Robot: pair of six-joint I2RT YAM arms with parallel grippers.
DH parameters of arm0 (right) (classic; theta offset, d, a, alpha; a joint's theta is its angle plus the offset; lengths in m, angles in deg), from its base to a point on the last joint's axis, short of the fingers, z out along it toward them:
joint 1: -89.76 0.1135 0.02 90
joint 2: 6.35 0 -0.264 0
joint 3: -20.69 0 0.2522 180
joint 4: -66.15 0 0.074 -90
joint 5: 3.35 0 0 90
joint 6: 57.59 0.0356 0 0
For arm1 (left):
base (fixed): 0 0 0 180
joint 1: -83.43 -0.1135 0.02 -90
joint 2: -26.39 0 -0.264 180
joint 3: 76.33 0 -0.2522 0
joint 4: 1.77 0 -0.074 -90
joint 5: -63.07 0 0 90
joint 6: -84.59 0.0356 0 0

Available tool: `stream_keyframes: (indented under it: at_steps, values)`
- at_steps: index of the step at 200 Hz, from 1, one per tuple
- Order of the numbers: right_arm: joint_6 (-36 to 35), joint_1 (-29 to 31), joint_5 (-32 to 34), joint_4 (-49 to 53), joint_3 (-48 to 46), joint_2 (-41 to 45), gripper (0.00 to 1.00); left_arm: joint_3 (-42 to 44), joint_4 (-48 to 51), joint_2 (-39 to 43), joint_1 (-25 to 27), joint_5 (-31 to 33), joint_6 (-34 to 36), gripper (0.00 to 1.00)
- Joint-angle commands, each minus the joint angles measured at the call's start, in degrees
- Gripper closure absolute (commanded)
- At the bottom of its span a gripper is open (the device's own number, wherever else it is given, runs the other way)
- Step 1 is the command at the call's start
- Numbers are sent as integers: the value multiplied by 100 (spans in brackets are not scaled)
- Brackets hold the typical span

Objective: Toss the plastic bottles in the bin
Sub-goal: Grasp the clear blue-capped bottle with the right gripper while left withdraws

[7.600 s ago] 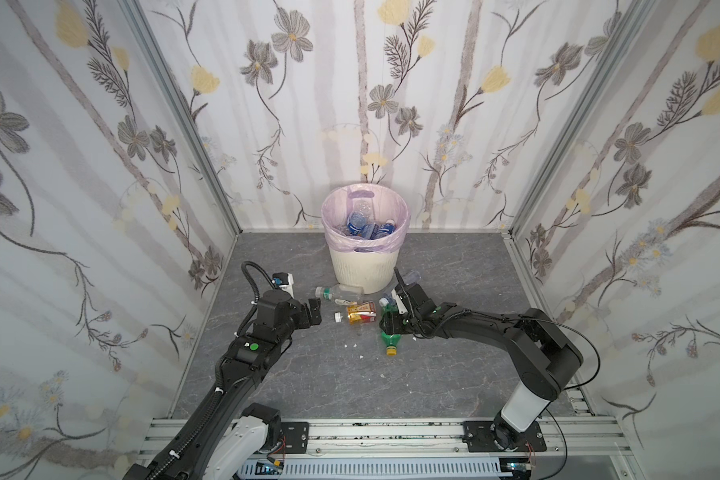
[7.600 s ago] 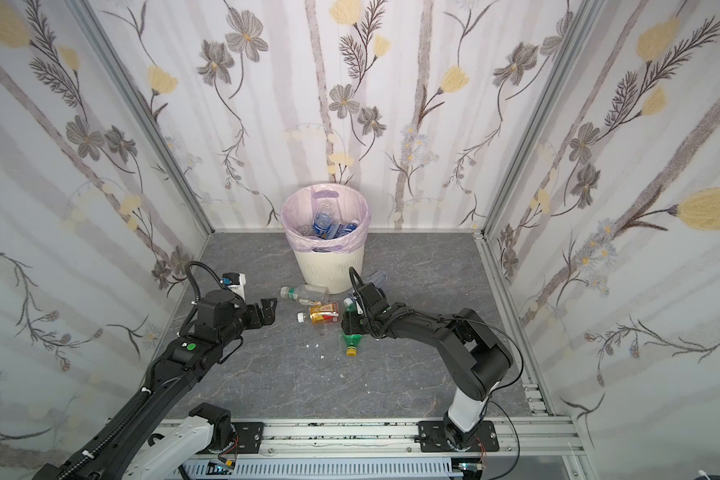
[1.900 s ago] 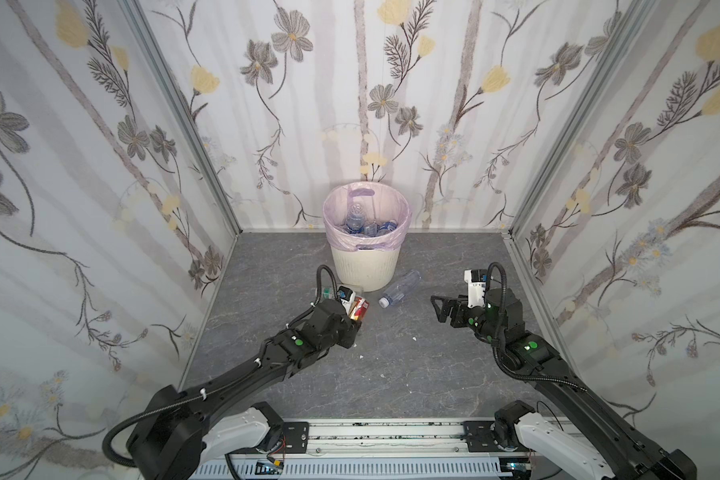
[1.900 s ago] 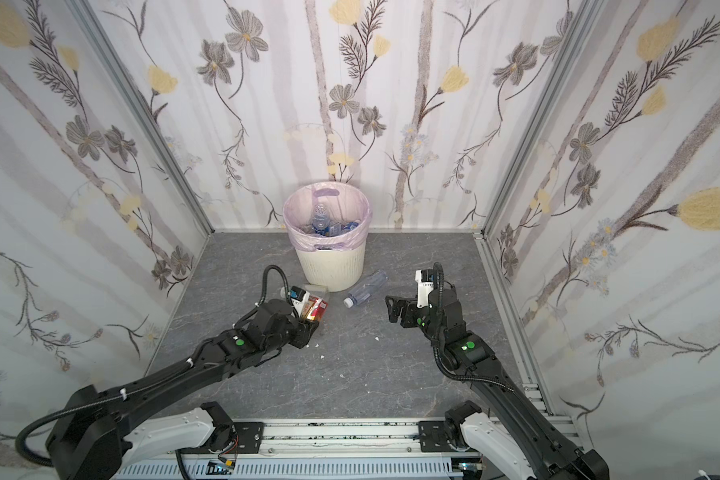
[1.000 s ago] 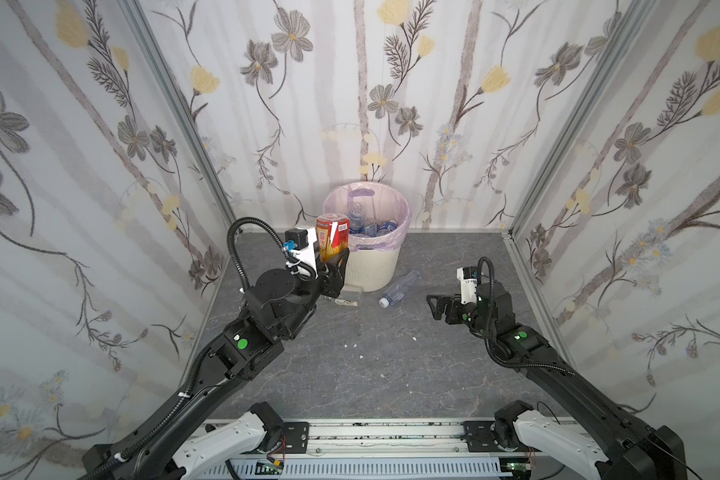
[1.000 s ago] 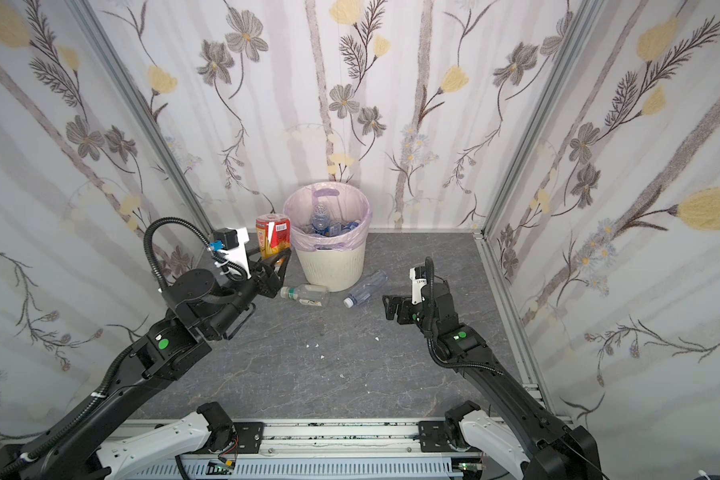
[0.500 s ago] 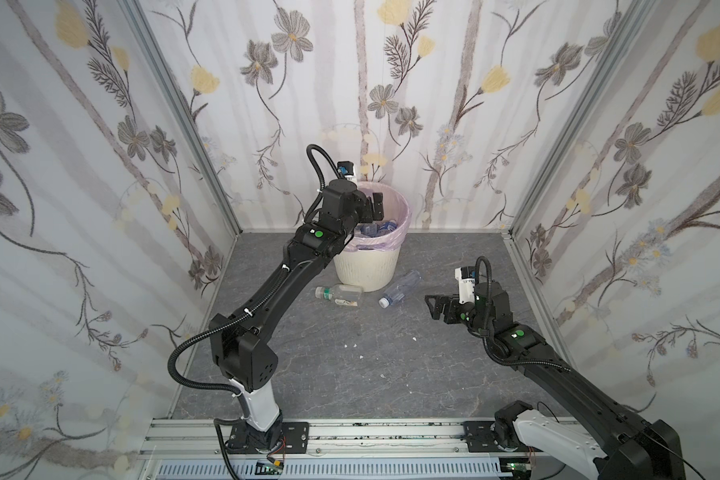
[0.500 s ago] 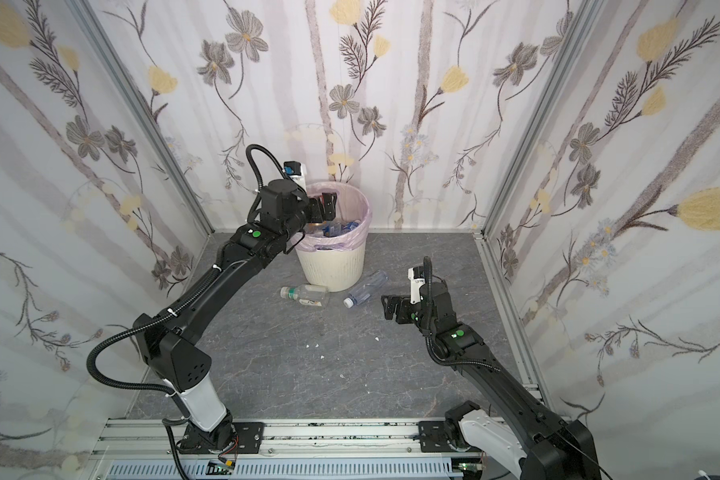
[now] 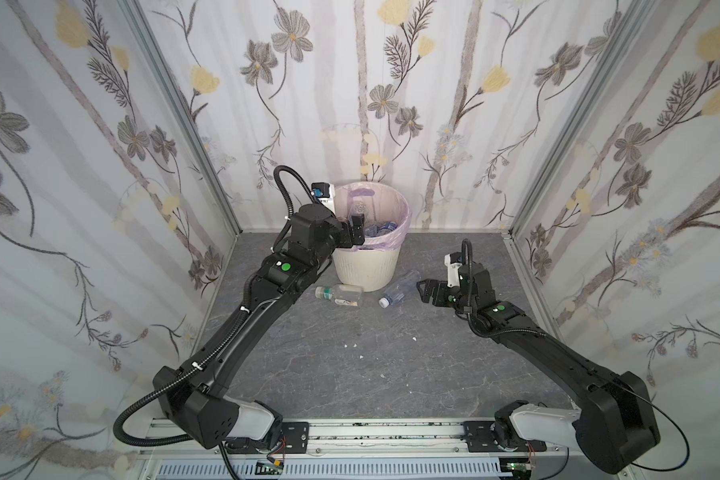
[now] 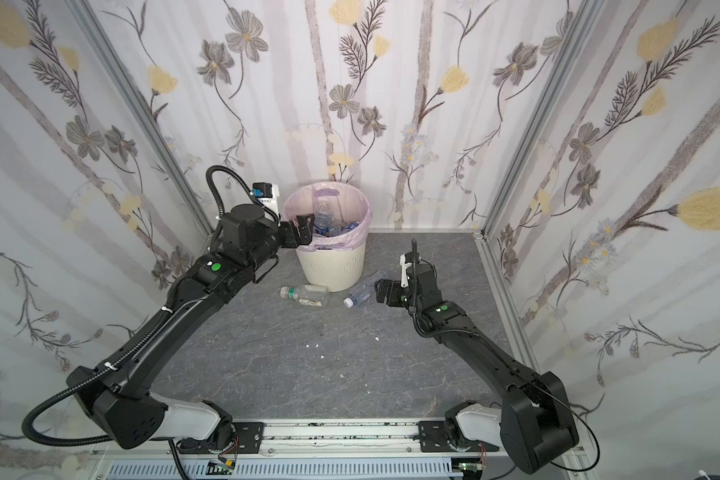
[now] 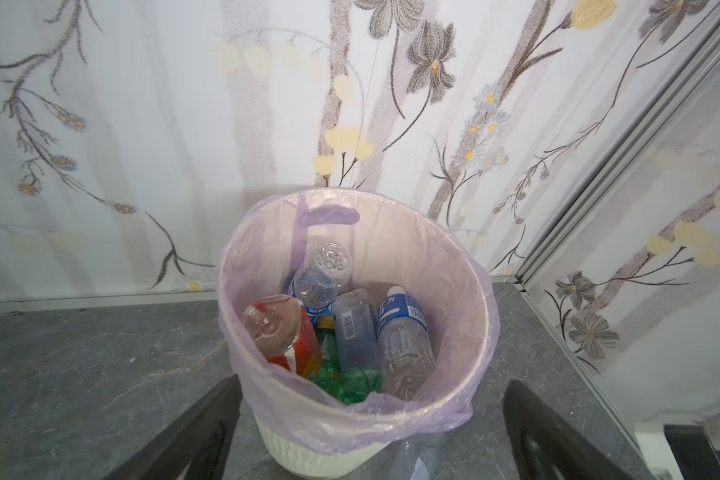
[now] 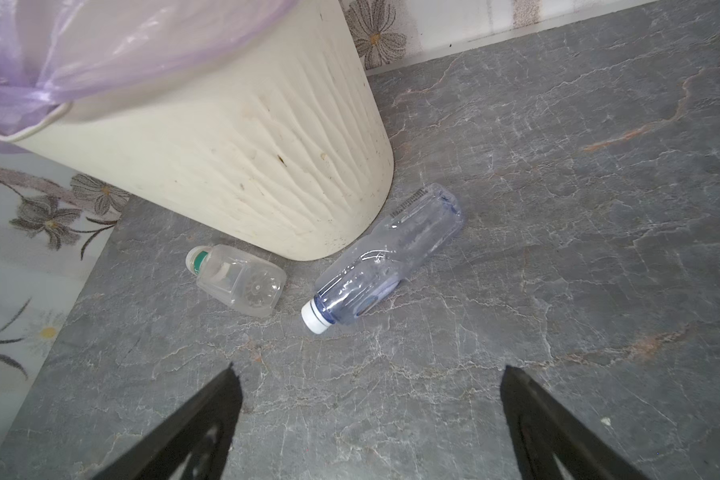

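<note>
The cream ribbed bin [image 9: 371, 266] [image 10: 333, 270] with its lilac liner stands at the back. My left gripper [image 9: 356, 232] [image 10: 302, 230] hangs open and empty at its near-left rim. Looking down from the left wrist, the open gripper [image 11: 373, 381] frames the bin [image 11: 308, 449], which holds a red-orange labelled bottle [image 11: 283, 336], blue-labelled clear bottles [image 11: 400, 332] and a green one [image 11: 350, 382]. On the floor by the bin lie a clear bottle with a green-banded cap [image 9: 339, 294] [image 12: 238, 282] and a bluish white-capped bottle [image 9: 398, 289] [image 12: 383, 262]. My right gripper [image 9: 427, 293] [image 10: 385, 293] [image 12: 369, 368] is open just right of the bluish one.
Small white specks [image 9: 352, 345] lie on the grey stone-patterned floor. Floral walls close in the back and both sides, with metal corner posts. The arms' mounting rail [image 9: 391, 436] runs along the front edge.
My left gripper carried the red-orange labelled bottle up over the bin and opened; the bottle now lies inside, and the gripper has drawn back to the rim. The right gripper moved right from where the green bottle lay; that bottle is now in the bin too.
</note>
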Motion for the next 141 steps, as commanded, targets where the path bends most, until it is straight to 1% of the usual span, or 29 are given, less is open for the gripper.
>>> stream_keyframes:
  at_steps: [1, 10, 20, 51, 70, 101, 141]
  values:
    - [268, -14, 62, -203, 359, -496, 5, 525, -48, 499, -15, -1, -134, 0]
    - [308, -26, 52, -184, 528, -762, 6, 830, -48, 786, -32, -137, -73, 0]
    - [346, -19, 37, -139, 715, -1168, 7, 1231, -48, 1078, -57, -140, -52, 0]
    - [388, -27, 91, -133, 1200, -2037, 7, 2438, -48, 2021, -172, -51, -357, 0]
    - [407, -36, 104, -138, 1490, -2502, 7, 3087, -42, 2411, -204, 11, -540, 0]
    - [460, -36, 67, -105, 1883, -3060, 9, 3769, -22, 2764, -222, 11, -716, 0]
    - [372, -36, -88, 84, 2349, -3680, 15, 4239, -22, 3043, -231, 120, -876, 0]
